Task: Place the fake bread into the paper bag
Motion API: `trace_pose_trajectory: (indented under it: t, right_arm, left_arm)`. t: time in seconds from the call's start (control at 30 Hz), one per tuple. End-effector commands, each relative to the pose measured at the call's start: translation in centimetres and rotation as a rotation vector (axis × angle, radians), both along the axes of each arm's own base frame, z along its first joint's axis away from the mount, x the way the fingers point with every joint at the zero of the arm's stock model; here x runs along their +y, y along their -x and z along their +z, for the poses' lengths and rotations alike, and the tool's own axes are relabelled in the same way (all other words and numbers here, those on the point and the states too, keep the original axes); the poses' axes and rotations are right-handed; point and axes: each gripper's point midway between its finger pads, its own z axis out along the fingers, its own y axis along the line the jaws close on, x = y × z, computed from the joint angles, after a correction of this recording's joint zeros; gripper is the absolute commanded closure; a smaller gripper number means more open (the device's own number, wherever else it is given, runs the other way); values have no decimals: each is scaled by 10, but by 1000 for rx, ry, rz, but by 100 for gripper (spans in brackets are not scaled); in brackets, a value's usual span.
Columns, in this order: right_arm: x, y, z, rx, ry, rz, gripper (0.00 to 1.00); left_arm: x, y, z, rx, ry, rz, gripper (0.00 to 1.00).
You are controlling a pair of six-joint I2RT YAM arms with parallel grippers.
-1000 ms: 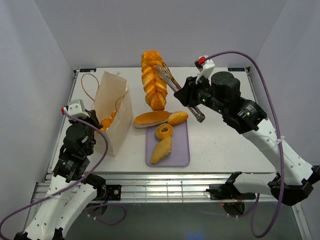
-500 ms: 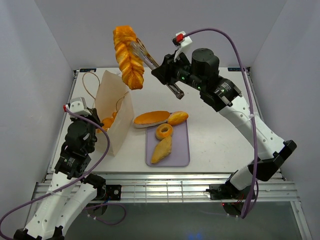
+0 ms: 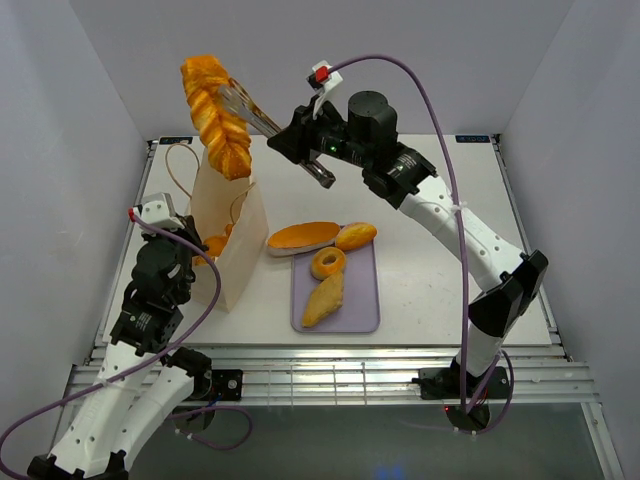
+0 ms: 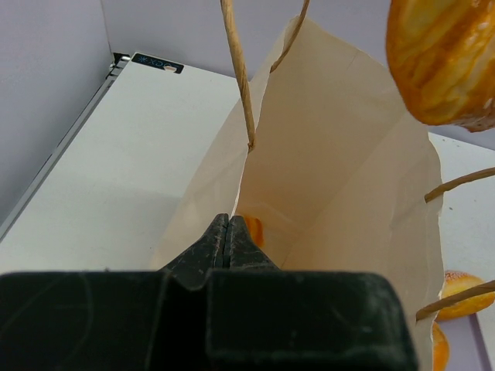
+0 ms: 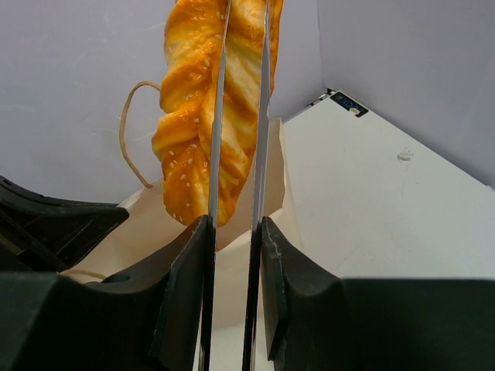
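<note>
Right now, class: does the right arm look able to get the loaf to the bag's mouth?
Probably yes. The loaf hangs from the tongs just over the bag, the left hand pinches its rim open, and nothing shows between them.

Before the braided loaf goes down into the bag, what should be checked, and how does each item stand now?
1. Grip of the silver metal tongs on the golden braided plastic loaf: ok, it hangs clamped between the blades.
2. Hold of the right tool on the tongs: ok, shut on them.
3. Pinch of the left tool on the pale tan paper bag rim: ok, mouth open.
4. Loaf centred over the mouth: cannot tell; its lower end shows near the far edge.
5. Room inside: cannot tell; an orange piece lies at the bottom.
</note>
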Motion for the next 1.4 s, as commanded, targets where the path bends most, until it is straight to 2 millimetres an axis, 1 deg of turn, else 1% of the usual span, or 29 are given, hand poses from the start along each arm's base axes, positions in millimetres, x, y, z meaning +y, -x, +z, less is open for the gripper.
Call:
trace_pose_trajectory:
  t: [0.0,0.03,0.07,0.23,0.27,0.37,0.4,0.47,0.5,0.6,0.73,0.77,1.0,1.07,1.2,1.3,1.37]
  right_arm:
    - [13,13,44,-110,-124,81,75]
    - [15,14,48,-125,-140,90,75]
    - [18,14,41,-113,-136,94,75]
    - [28,18,23,-96,-125,126,75]
    - [30,18,14,-87,-115,129,75]
    - [29,20,6,-79,-113,131,75]
    - [29,22,-4,-66,-103,134,75]
    - [28,26,-8,-61,-108,139,75]
    - [29,26,-19,-41,-94,139,75]
    - [31,29,-32,-15,-69,160,74]
    - [29,32,-43,-9,-45,165,72]
    - [28,32,-44,-10,-43,162,71]
    - [23,35,-41,-18,-40,154,57]
    - [22,35,-41,-16,-34,151,56]
    - [19,36,-41,-19,-24,142,49]
    - [16,36,-36,-26,-22,138,45]
    - [15,37,-35,-30,-22,135,44]
  left_arm:
    - [-3,-1,18,-39,8,-17,100]
    - [-3,-1,17,-39,9,-17,100]
    - [-4,-1,17,-39,9,-22,100]
    - [-5,0,14,-39,11,-26,100]
    - [-4,-1,12,-36,8,-25,100]
    - [-4,0,14,-41,10,-25,100]
    - [-4,0,12,-38,9,-25,100]
    - [-5,0,12,-36,8,-26,100]
    - [-5,-1,11,-35,8,-28,100]
    - [-5,0,12,-36,8,-28,100]
    - [-4,1,11,-39,13,-28,100]
    - [-4,1,11,-41,12,-28,100]
    - [-4,2,10,-36,10,-26,100]
    - [-4,2,10,-38,12,-26,100]
    - [-4,2,9,-37,11,-26,100]
    - [-3,3,9,-40,12,-25,100]
    - [-3,3,8,-37,11,-25,100]
